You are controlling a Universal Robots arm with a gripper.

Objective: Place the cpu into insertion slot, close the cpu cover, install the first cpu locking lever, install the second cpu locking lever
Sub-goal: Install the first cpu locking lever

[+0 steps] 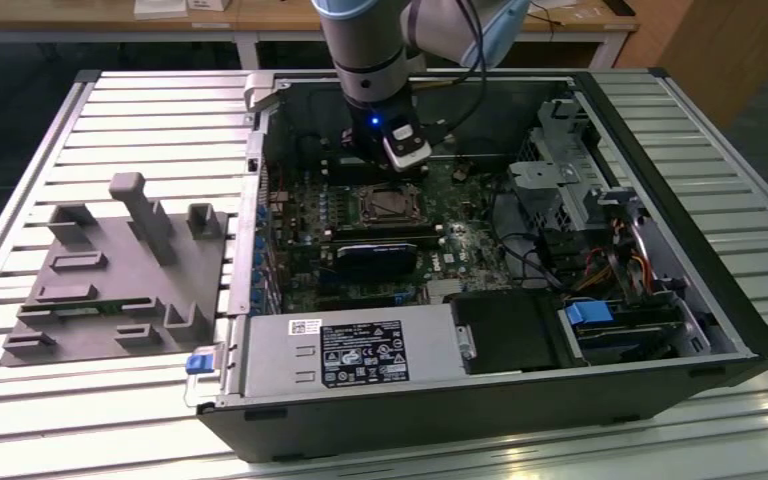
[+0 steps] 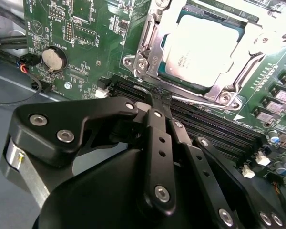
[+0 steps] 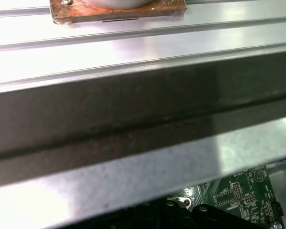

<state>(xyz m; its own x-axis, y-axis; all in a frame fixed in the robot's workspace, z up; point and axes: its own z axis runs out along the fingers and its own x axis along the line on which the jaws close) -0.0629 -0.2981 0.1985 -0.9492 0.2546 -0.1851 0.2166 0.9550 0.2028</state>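
Note:
The cpu (image 2: 200, 43) lies flat in the insertion slot (image 1: 381, 205) on the green motherboard, its silver-grey top facing up. The cpu cover (image 2: 155, 40), a silvery frame, lies down over the chip's edges. A thin metal locking lever (image 2: 200, 102) runs along the socket's side that faces the memory slots. My gripper (image 2: 155, 102) is shut, and its black fingertips are pressed together right at that lever's end, by the socket corner. In the exterior view my gripper (image 1: 404, 160) hangs inside the open case, just behind the socket. I cannot tell whether the tips touch the lever.
Black memory slots (image 2: 205, 129) lie between my fingers and the socket, and a coin battery (image 2: 54, 58) sits on the board. A black block (image 1: 377, 258), a power supply (image 1: 344, 355) and a drive cage (image 1: 584, 180) crowd the case. A grey fixture (image 1: 117, 270) rests on the slatted table.

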